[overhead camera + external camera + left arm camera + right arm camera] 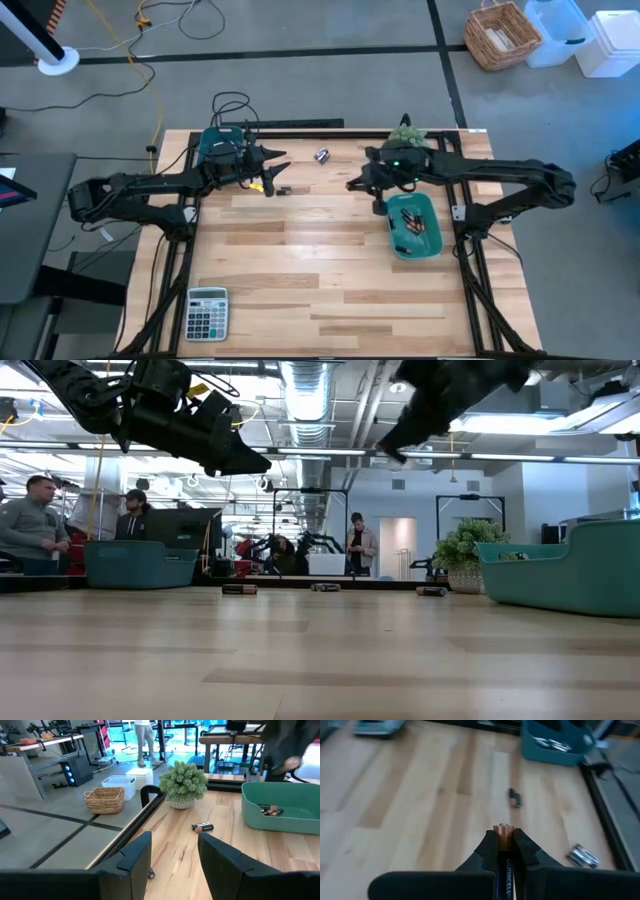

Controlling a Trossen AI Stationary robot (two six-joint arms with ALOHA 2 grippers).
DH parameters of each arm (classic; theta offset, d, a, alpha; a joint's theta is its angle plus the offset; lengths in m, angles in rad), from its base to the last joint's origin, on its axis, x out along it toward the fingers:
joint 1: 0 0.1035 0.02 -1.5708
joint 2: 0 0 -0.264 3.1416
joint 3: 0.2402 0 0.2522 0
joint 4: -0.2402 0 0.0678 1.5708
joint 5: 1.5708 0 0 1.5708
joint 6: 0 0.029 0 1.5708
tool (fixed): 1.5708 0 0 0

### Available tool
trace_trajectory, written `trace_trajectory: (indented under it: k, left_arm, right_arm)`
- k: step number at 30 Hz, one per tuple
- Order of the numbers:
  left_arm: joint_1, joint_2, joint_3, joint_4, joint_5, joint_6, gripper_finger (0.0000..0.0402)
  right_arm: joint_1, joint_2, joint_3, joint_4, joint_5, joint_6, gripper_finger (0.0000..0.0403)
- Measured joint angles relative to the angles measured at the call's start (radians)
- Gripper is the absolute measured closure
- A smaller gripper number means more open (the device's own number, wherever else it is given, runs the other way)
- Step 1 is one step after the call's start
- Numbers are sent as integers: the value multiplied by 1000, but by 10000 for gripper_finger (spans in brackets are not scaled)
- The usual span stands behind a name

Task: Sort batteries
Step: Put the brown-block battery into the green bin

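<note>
My right gripper (504,851) hangs above the table's middle (353,186), shut on a black and copper battery (503,836). On the wood below it lie a dark battery (515,797) and two silver batteries (583,856), also in the high view (322,155). My left gripper (175,857) is held above the far left (279,176), open, with nothing between its fingers. It faces a dark battery (202,826) lying on the table. More batteries (270,811) lie inside the teal bin (432,243) on the right. My right gripper pinches the battery between its two fingers, with the battery lying along them. Its copper end (503,831) sticks out past the fingertips, and the black labelled body (508,872) runs back between them. The fingers slant downward. The battery is lifted clear of the table.
A second teal bin (213,143) stands at the far left under my left arm. A small potted plant (407,134) sits at the far edge, and a grey calculator (207,312) at the near left. Black frame rails (470,290) line the table's sides. People stand beyond the table.
</note>
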Motion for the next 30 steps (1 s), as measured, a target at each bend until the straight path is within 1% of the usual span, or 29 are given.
trace_trajectory:
  k: [4,7,9,12,15,21,23,27,30]
  left_arm:
    - [0,0,0,0,0,0,246]
    - [0,0,0,0,0,-1,246]
    - [0,0,0,1,0,-2,246]
    - [0,0,0,1,0,-10,246]
    - [0,0,0,1,0,-16,246]
    - [0,0,0,0,0,-19,246]
    - [0,0,0,1,0,-19,246]
    - [0,0,0,0,0,-19,246]
    - [0,0,0,1,0,-19,246]
  right_arm:
    - [-2,-69,0,-50,-129,1,375]
    - [-2,-101,0,-81,-246,1,375]
    - [-1,-115,0,-93,-285,1,375]
    - [-1,-126,0,-111,-292,17,375]
    - [-2,-126,0,-160,-258,48,375]
    - [-1,-126,0,-392,-46,142,375]
    - [-2,-126,0,-469,-21,198,375]
    - [10,-126,0,-635,-14,322,375]
    - [39,-125,-1,-745,50,402,375]
